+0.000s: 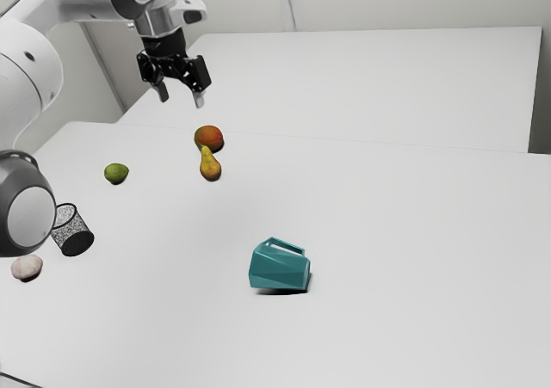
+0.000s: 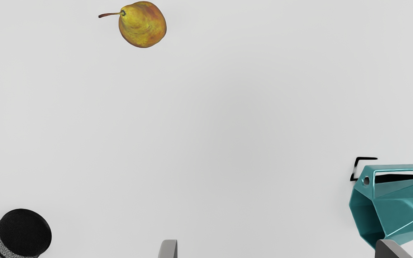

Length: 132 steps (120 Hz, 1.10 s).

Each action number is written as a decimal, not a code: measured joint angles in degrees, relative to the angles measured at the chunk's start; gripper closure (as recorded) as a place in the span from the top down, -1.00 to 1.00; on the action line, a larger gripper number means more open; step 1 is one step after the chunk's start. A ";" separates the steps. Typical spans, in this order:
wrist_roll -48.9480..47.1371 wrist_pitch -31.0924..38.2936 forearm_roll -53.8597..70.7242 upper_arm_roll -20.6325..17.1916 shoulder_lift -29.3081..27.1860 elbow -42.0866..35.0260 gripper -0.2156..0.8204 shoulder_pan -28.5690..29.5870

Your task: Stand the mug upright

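Mug [image 1: 280,272] lies on its side on the table [image 1: 405,233], well apart from the wide-open gripper [image 1: 181,98], which I'd have grip it squarely, turn it mouth-up, and let go only once it stands flat.

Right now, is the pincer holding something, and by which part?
Nothing is held: the pincer is open, and the mug lies on its side.

The desk [image 1: 405,224] was smooth and white, and beyond it spread another broad white surface [image 1: 370,87], a thin line marking the boundary. Behind stood a pale, off-white wall [image 1: 422,1], crossed by a narrow upright seam [image 1: 288,1]. A dark patch [image 1: 541,121] edged the exterior view's right. Soft light left faint grey shading across the desktop.
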 joint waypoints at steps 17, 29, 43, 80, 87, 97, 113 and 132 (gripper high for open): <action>0.34 0.02 0.01 0.21 0.52 -0.25 0.58 0.28; 0.52 0.03 -2.55 0.24 1.18 -0.44 0.58 1.46; 0.61 3.69 -6.12 0.23 -1.89 -9.45 0.58 1.25; 0.05 20.64 -20.65 0.26 -16.05 -42.19 0.58 -0.21; -0.06 23.91 -22.47 0.26 -19.02 -47.52 0.58 -0.53; -0.13 28.19 -24.54 0.25 -21.59 -53.12 0.58 -0.84; 0.45 34.32 -29.37 0.18 -21.55 -58.21 0.58 -2.00; 2.98 40.08 -38.19 0.09 -17.01 -59.44 0.58 -4.52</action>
